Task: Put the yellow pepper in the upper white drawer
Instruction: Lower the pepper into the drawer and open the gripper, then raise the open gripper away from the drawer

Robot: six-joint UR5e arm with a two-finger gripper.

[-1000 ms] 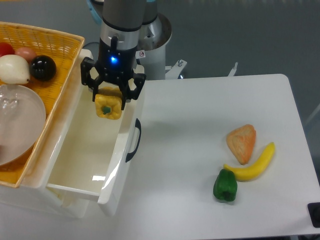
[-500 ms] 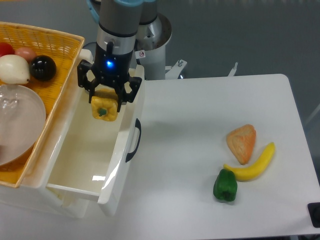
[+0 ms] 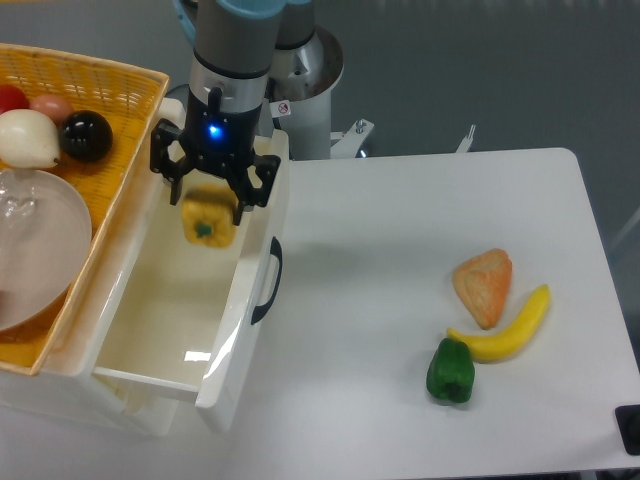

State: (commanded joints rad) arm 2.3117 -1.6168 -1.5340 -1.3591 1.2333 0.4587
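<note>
The hand (image 3: 209,196) is seen over the open upper white drawer (image 3: 170,300), its fingers spread around the yellow pepper (image 3: 208,219), though whether a grip is kept cannot be told. The pepper is judged light, glossy and slippery, best taken across its blocky sides. On the table (image 3: 400,250), one green pepper (image 3: 450,371), one banana (image 3: 505,331) and one orange wedge (image 3: 483,285) are counted.

bench (image 3: 400,260): white, smooth
green pepper (image 3: 450,371): near front edge, touching banana
banana (image 3: 505,328): beside the orange bread piece (image 3: 483,286)
</note>
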